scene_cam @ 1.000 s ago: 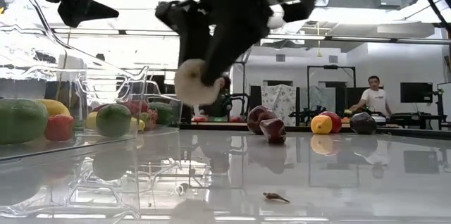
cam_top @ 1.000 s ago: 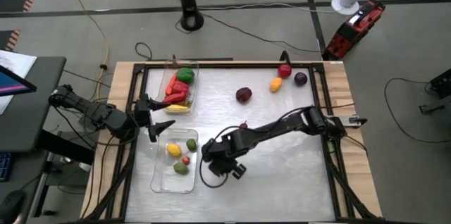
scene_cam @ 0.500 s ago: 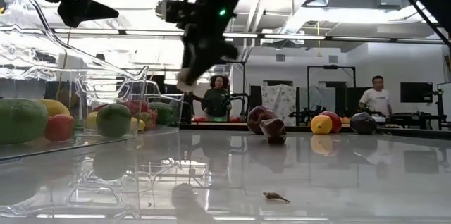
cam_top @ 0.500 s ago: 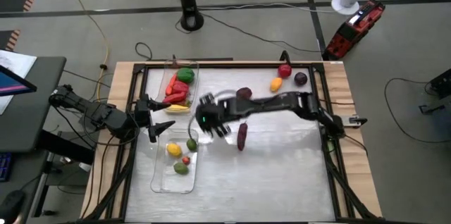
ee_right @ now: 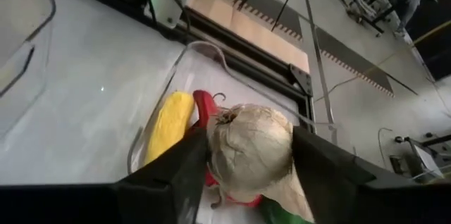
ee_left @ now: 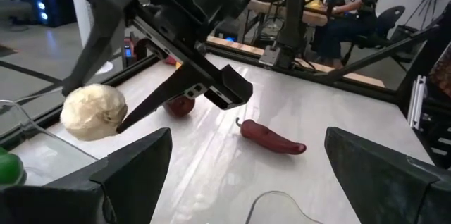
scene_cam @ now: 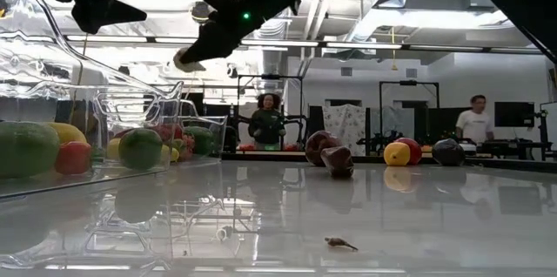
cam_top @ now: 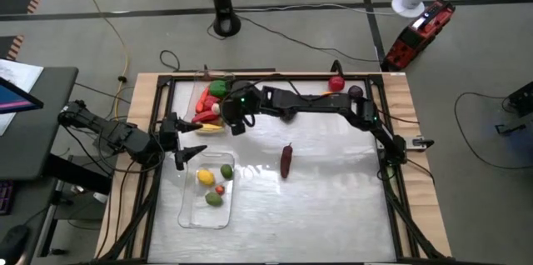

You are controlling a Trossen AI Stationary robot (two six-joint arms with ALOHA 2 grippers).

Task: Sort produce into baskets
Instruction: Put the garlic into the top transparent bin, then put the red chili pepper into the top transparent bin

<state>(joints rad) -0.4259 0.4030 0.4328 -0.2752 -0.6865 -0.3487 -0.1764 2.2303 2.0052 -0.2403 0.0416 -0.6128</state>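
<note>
- High view: right gripper (cam_top: pixel 218 112) reaches across the table to the far clear plastic rectangular basket (cam_top: pixel 230 90), hanging over its rim.
- White toy garlic bulb (ee_right: pixel 251 146) sits between the right gripper's two dark fingers (ee_right: pixel 173 170) in the right wrist view; fingers touch it on both sides, so it is gripped.
- Garlic is in the air above that basket, not resting in it; low view shows it raised well above the table at the gripper tip (scene_cam: pixel 186 57).
- Below it in the far basket: yellow toy corn-like piece (ee_right: pixel 168 125), red pepper (cam_top: pixel 208 104), green pepper (cam_top: pixel 219 88).
- Left gripper (cam_top: pixel 190 151) waits at the table's left edge between the two baskets, fingers (ee_left: pixel 125 175) spread wide, holding nothing.
- Near clear plastic basket (cam_top: pixel 191 209) holds a yellow fruit (cam_top: pixel 205 177), a green fruit (cam_top: pixel 226 171), a small red fruit (cam_top: pixel 220 188) and another green piece (cam_top: pixel 214 200).
- Dark red chilli pepper (cam_top: pixel 286 160) lies loose mid-table, well apart from both baskets.
- Far right corner: red fruit (cam_top: pixel 336 84) and dark purple fruit (cam_top: pixel 356 92), near each other.
- Low view also shows two people (scene_cam: pixel 266 123) in the room behind.
</note>
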